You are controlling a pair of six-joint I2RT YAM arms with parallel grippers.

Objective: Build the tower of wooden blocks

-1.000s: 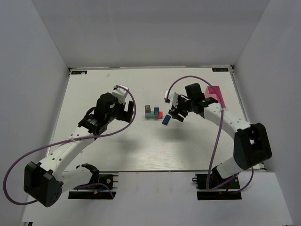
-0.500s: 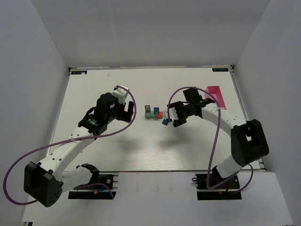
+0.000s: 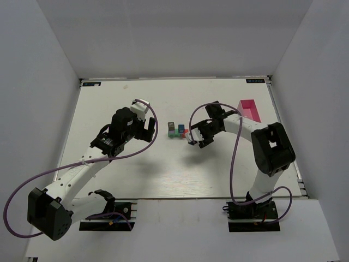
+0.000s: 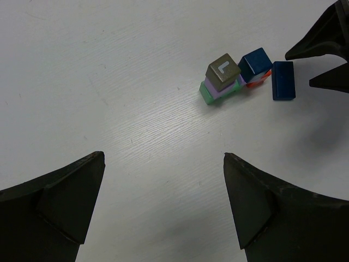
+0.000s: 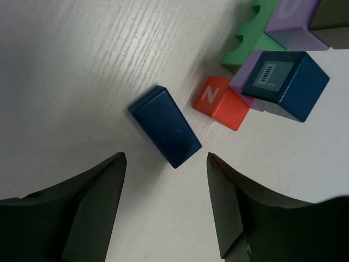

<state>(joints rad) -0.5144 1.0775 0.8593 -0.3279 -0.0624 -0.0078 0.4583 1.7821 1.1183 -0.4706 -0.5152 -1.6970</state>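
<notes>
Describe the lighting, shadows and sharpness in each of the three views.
Top external: even, soft light, no glare; only faint shadows fall on the table; the tower is too small for detail. Left wrist: tower sharp, the left gripper's fingers dark and featureless. Right wrist: crisp close-up, table grain and the dark blue brick clear; right gripper's fingers dark.

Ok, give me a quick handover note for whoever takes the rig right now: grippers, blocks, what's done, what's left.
Left gripper: open, empty, hovering back from the tower.
Right gripper: open, poised at one end of the dark blue brick, not gripping it.
The brick lies flat on the table, close beside the tower's red-orange cube.
Done: a small multicoloured tower stands.
Left: the brick is not yet on the tower; probably grasp it and place it.
</notes>
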